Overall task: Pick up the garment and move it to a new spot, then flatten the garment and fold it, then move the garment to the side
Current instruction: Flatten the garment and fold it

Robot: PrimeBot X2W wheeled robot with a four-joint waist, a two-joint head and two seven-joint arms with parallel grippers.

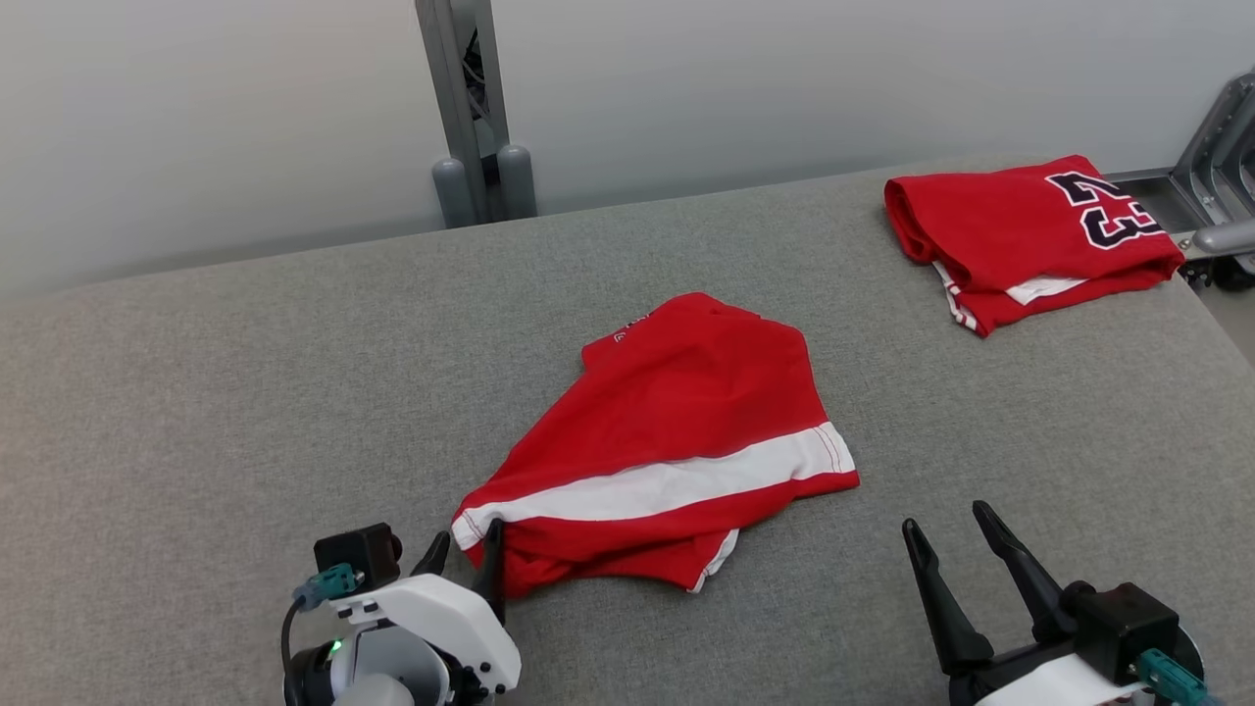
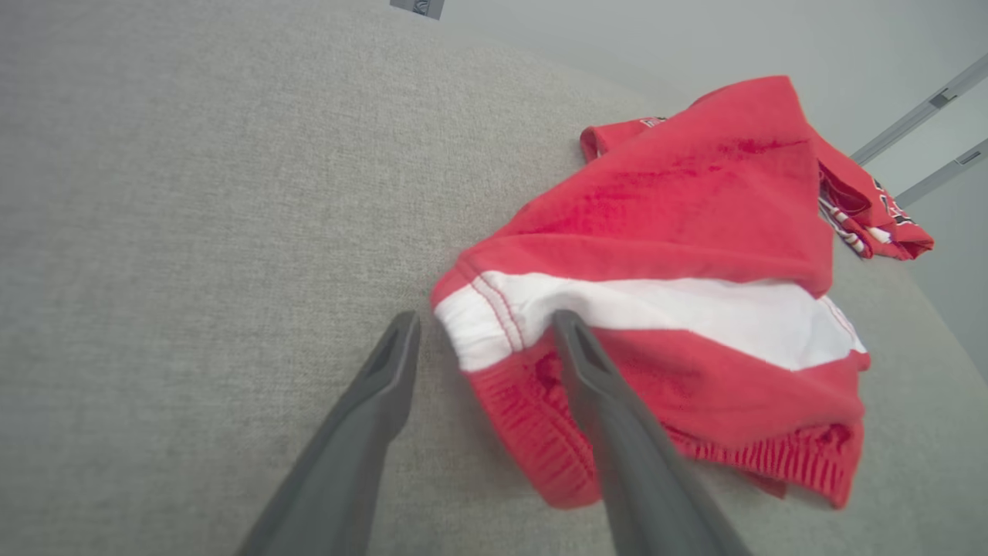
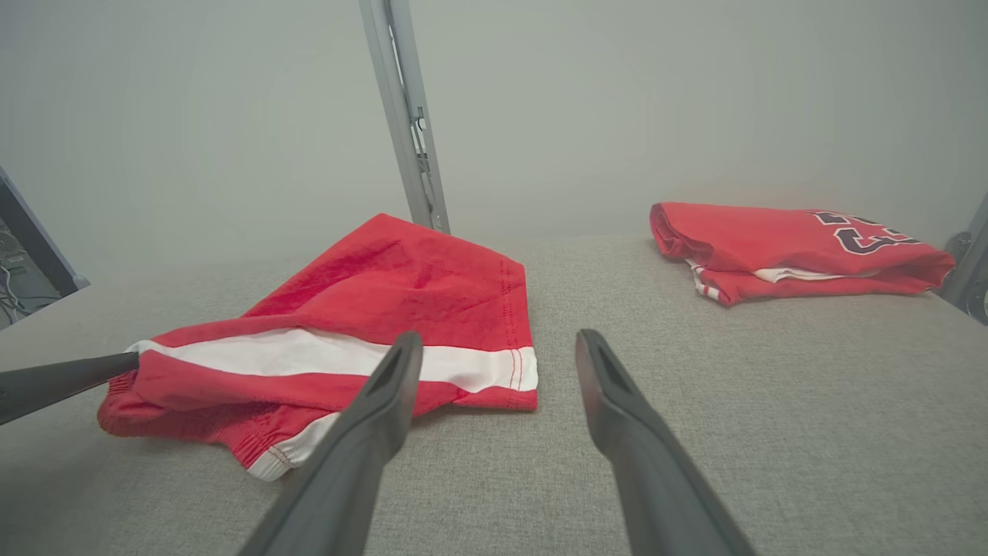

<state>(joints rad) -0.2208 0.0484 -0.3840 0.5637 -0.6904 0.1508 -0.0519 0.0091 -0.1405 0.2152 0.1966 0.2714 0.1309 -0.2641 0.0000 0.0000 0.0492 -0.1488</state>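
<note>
The red shorts point(image 1: 677, 431) lie in the middle of the grey table point(image 1: 196, 392). They are bunched up, with one part flopped over the white stripe, so they are not flat and not folded in a neat way.

My left gripper point(image 1: 468, 534) is at the near side of the table, right at the near left corner of the shorts. Its jaws are spread. One finger lies on the red cloth and the other is on the bare table just beside it, so the corner sits between them. It is not pinching yet.

My right gripper point(image 1: 945, 517) is over the near right part of the table, apart from the shorts. Its jaws are spread wide and hold nothing.

A folded red shirt point(image 1: 1029, 235) with a number on it rests at the far right corner of the table.

I think I am just at the start: the grab comes first. Lifting, moving, smoothing, folding and putting the shorts aside are all left to do.
</note>
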